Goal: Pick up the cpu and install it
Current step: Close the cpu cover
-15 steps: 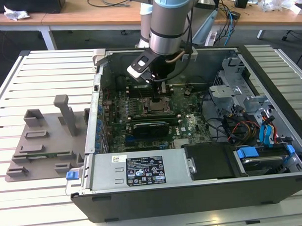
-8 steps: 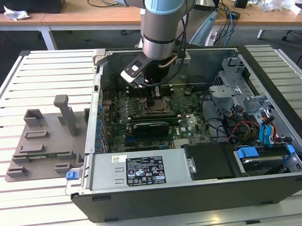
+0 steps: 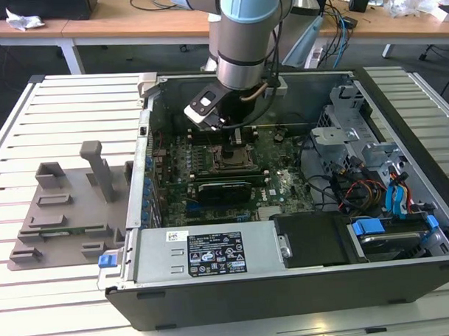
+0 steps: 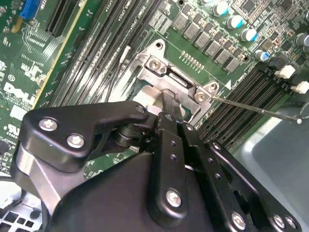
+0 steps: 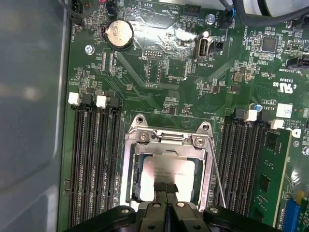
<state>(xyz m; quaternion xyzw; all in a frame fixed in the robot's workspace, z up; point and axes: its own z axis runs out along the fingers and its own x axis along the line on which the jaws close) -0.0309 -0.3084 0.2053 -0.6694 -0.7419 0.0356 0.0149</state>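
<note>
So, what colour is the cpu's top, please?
The cpu is silver-grey, clearest in the first wrist view.

1. The open computer case [image 3: 287, 284] is looked down on at a slant in the exterior view, from well back, with the arm [image 3: 242, 35] and slatted table [image 3: 60, 107] taken in
2. The motherboard [image 5: 169, 72] is viewed from close above in the first wrist view, its socket frame [image 5: 166, 137] included
3. The same socket frame [image 4: 169, 77], shared by both wrist views, is seen nearer and obliquely in the second wrist view, past the black links of the gripper [image 4: 166, 101]
</note>
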